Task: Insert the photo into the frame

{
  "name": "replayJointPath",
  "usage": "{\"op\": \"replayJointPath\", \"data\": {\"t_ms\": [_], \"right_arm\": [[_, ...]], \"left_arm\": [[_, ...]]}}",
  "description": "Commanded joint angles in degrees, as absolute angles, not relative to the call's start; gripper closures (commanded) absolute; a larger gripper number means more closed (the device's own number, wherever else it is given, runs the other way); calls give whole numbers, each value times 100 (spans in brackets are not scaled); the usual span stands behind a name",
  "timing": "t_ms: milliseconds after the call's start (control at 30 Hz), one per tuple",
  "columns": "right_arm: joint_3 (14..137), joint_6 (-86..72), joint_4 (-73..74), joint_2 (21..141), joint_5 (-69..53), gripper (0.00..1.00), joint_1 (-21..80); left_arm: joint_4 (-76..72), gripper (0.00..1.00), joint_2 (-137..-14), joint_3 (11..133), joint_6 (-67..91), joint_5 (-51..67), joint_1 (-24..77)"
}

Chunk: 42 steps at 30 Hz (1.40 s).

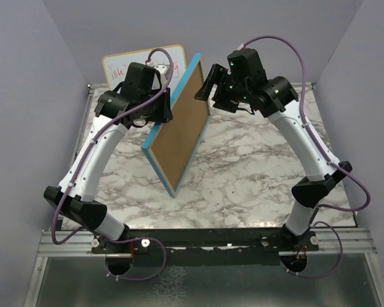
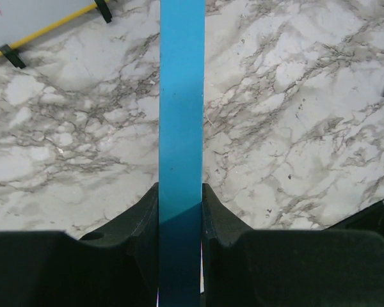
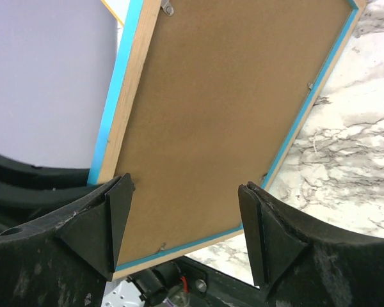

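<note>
I hold the frame [image 1: 187, 77] up on edge over the marble table [image 1: 243, 185]. Its long axis runs from a high far end down to a low near corner, and that corner points back toward my bases. I cannot tell whether the corner rests on the marble. The blue rim faces up and to my left. The brown backing board [image 1: 182, 128] faces my right arm.

My left gripper [image 1: 165, 109] is pinched on the frame's long upper edge. In the left wrist view the blue strip [image 2: 181, 115] runs straight away from me, clamped between both fingers [image 2: 144, 224]. The left arm arches up from its near-left base, with the wrist turned inward to the right. A whiteboard [image 1: 125, 64] stands behind it.

My right gripper [image 1: 208, 86] is spread wide and grips nothing. The right arm curves up and inward, and its wrist aims left at the far upper part of the backing board [image 3: 224, 121]. From that wrist, the fingertips [image 3: 118, 198] stand either side of the board's lower end, near the wood rim [image 3: 131, 109]. I cannot tell if they touch it.
</note>
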<state>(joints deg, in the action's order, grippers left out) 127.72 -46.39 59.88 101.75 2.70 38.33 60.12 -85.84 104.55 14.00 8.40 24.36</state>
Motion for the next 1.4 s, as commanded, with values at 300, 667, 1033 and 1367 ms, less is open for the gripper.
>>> {"op": "replayJointPath", "data": {"t_ms": [300, 667, 1033, 1367], "right_arm": [[12894, -5885, 5485, 10504, 63, 13, 3496], [13026, -6060, 5991, 10871, 119, 12, 3377], [12355, -5678, 6752, 10633, -275, 21, 3290], [12322, -5395, 7334, 10113, 323, 41, 3111]], "left_arm": [[5827, 100, -8865, 11606, 530, 49, 3274], [5714, 100, -8947, 11090, 509, -1090, 4201], [5247, 75, -8715, 10616, 643, -754, 4359], [4452, 18, -8455, 10204, 764, 914, 4359]]}}
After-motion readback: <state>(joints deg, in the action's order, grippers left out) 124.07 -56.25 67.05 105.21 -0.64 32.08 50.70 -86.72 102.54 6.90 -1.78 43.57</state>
